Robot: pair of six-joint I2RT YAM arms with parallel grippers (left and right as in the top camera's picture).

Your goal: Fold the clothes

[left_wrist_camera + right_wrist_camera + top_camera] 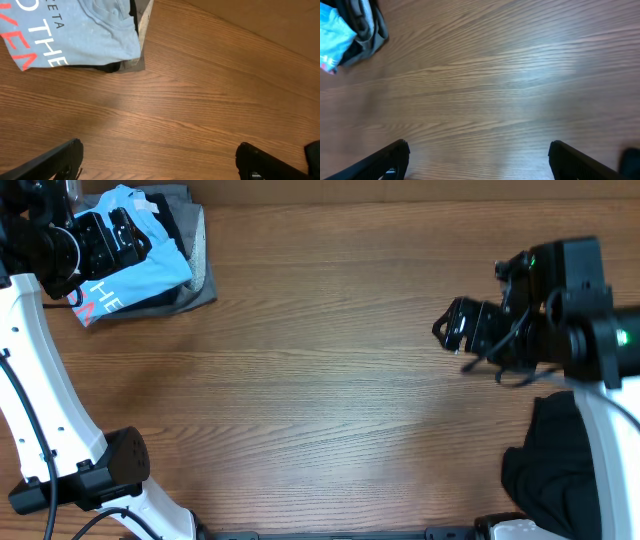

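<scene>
Jaws on both arms stand wide open and hold nothing. Your left jaws hover over the far-left corner, where the light-blue T-shirt (140, 275) lies folded on top of a grey garment (203, 275) with black fabric between them. That piece looks finished. A crumpled black garment (548, 470) waits at the near-right edge, partly hidden under your right arm, whose jaws point at bare worktop (330, 380). Judging by this, you are between garments. Next, bring the right jaws back to the black heap, pinch an edge, and drag it to the middle to spread it flat.
</scene>
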